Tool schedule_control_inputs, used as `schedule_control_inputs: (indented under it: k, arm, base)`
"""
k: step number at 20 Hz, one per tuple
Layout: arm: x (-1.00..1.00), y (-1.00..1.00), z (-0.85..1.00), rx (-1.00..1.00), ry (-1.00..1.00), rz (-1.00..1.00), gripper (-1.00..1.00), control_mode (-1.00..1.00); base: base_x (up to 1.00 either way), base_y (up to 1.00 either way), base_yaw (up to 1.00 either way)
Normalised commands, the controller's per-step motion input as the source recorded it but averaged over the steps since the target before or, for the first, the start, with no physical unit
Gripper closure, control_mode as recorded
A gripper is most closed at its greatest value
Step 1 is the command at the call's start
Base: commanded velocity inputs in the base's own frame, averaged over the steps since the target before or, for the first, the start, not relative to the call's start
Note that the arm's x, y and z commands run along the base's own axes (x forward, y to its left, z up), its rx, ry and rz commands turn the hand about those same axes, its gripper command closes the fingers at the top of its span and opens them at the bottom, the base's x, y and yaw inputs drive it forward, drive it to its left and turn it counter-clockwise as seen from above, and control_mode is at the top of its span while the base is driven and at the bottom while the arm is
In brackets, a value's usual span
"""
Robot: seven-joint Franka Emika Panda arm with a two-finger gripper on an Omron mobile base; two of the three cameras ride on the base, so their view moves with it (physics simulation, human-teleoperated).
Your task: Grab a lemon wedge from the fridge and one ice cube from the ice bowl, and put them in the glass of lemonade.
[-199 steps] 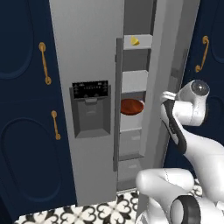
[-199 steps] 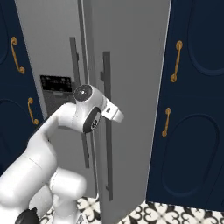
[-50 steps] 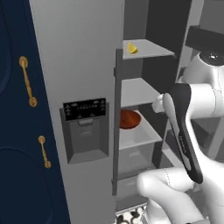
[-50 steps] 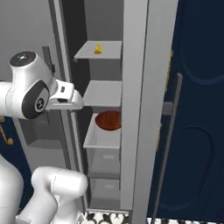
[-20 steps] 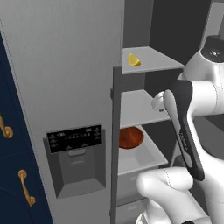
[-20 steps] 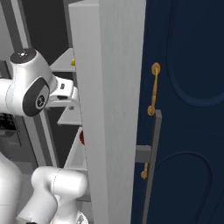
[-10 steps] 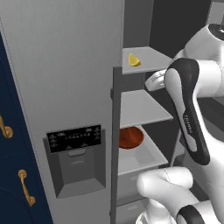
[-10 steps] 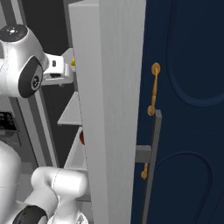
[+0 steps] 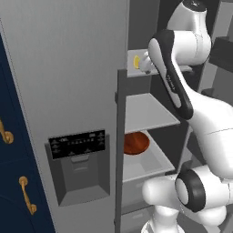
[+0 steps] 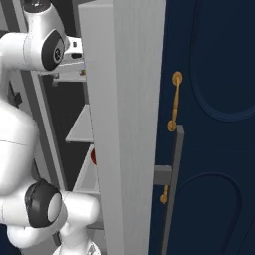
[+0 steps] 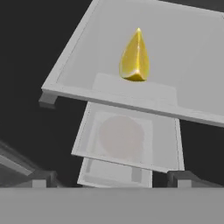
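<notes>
Standing open is the fridge [image 9: 77, 91], its grey shelves exposed to the right of the door that carries the black dispenser panel [image 9: 78, 144]. The wedge [image 11: 135, 57] is resting on the top shelf [image 11: 188, 65], bright yellow, its point aimed away from the hand camera and its broad end facing the shelf's front edge; in the left base view it is showing as a small yellow patch [image 9: 136, 60] just beside the hand. The arm is reaching high into the fridge, with the fingers [image 9: 144, 63] arriving at top-shelf level, close to the wedge but apart from it. In the hand view the two dark tips are sitting wide apart near the bottom corners, nothing between them, so the fingers [image 11: 39, 177] are spread and holding nothing. A lower shelf [image 11: 127, 140] is showing through beneath the top one, with a faint round reddish shape on it. The left base view is showing the bowl [image 9: 135, 143] sitting on the third shelf down, reddish-brown, well below the wedge; its contents cannot be made out. In the right base view the open fridge door [image 10: 124, 124] is blocking most of the interior, with a navy cabinet [image 10: 214, 99] and its gold handle [image 10: 174, 102] just beyond it.
</notes>
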Motion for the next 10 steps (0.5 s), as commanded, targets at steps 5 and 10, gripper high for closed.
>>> schedule_control_inputs:
  k: [5, 10]
  arm:
    - [0.98, 0.00, -0.41, 0.06, -0.05, 0.00, -1.00, -1.00]
    - [0.22, 0.00, 0.27, 0.09, -0.17, 0.00, -1.00, -1.00]
  base:
    - [0.00, 0.00, 0.00]
    - [0.00, 0.00, 0.00]
